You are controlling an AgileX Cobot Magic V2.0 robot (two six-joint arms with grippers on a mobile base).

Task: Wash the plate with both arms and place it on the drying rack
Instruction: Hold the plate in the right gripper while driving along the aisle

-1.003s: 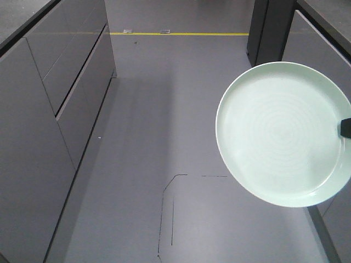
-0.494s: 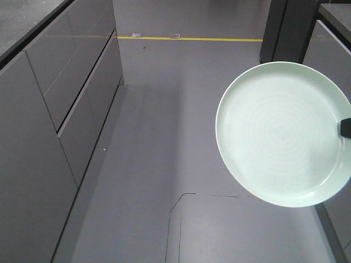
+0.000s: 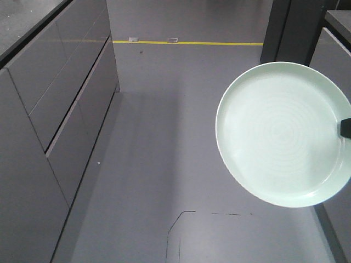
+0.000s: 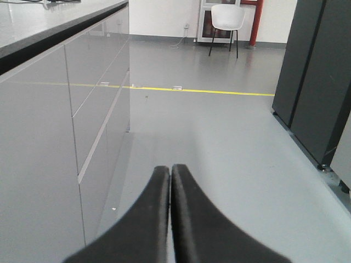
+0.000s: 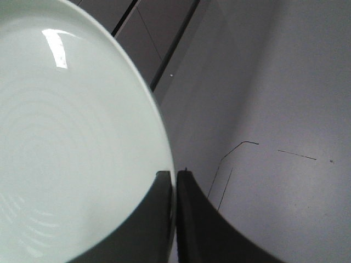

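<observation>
right wrist-mounted view: the right tool (image 5: 174,181) has its two black fingers closed down to a thin slit on the rim of the round, pale mint-green plate (image 5: 71,137). the plate spreads away to the left of the fingers, its ringed inner face toward the lens. in the front-facing view the same plate (image 3: 282,134) hangs in the air at the right side, face tilted toward the camera, well above the grey floor (image 3: 164,153). only a black tip of the right tool (image 3: 345,127) shows at its far right edge.

the left tool (image 4: 171,170) has its fingers pressed together with nothing between them. it points down the aisle beside the long run of glossy grey cabinets (image 4: 82,120), and no plate shows in its view. so the plate belongs wholly to the right arm, and the left one sits well apart from it. being round, the plate has no long axis; what matters is the clamped rim at its right side. neither a sink nor the drying rack is in view.

against the earlier front-facing frames, the plate keeps the same spot in the picture. the surroundings have shifted instead: the thin black marks on the floor (image 3: 186,212) lie lower, and the cabinets sit differently. i judge the base is moving with the plate held steady.
</observation>
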